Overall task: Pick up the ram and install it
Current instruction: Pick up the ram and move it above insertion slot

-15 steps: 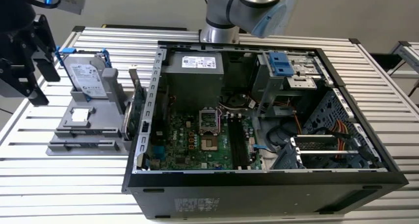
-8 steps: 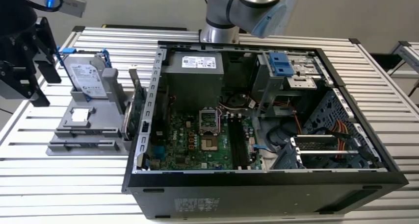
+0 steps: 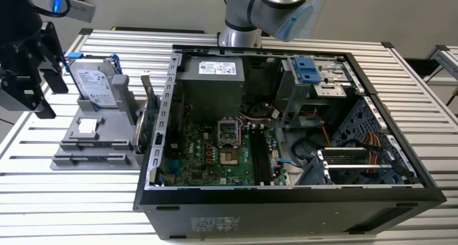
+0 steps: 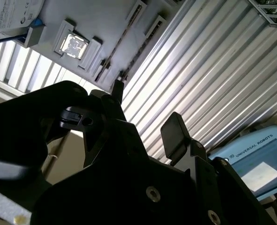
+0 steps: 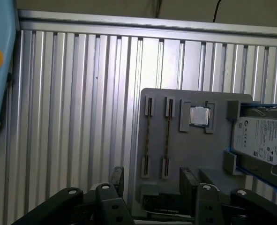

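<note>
Pincer (image 5: pixel 152 180): both black fingers spread apart, nothing held between them. It hangs over the slatted aluminium table (image 5: pixel 82 117) at the exterior view's left, touching nothing.

One flat grey plastic holder tray (image 5: pixel 194 154) lies on the table. Count in it:
- 2 long thin dark ram sticks on edge, side by side in slots: one (image 5: pixel 149 133), the other (image 5: pixel 168 133)
- 1 square silver processor chip (image 5: pixel 198 116)
- 1 silver hard drive with blue brackets (image 5: pixel 260 140)

One open black computer case (image 3: pixel 286 202) sits to the exterior view's right of the tray.
</note>
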### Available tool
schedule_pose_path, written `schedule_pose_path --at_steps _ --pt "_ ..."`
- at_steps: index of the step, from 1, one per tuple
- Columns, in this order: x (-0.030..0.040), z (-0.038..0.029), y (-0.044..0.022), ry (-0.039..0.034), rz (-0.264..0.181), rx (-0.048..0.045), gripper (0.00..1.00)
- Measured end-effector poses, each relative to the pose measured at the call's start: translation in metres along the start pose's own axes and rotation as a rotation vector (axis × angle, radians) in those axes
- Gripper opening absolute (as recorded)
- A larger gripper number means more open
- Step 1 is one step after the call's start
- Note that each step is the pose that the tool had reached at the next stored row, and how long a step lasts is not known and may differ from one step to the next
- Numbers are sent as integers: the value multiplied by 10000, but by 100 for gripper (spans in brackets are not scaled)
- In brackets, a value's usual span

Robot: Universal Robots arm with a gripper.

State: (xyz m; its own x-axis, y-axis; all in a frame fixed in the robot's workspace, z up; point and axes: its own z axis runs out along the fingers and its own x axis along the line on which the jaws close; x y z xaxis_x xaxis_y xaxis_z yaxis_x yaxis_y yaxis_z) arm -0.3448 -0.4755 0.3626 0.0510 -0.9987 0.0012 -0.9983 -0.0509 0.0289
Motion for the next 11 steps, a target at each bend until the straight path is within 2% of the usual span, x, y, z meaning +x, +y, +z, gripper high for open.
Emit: schedule_pose_path --at_steps 11 --pt "0 64 -2 -4 141 8 100"
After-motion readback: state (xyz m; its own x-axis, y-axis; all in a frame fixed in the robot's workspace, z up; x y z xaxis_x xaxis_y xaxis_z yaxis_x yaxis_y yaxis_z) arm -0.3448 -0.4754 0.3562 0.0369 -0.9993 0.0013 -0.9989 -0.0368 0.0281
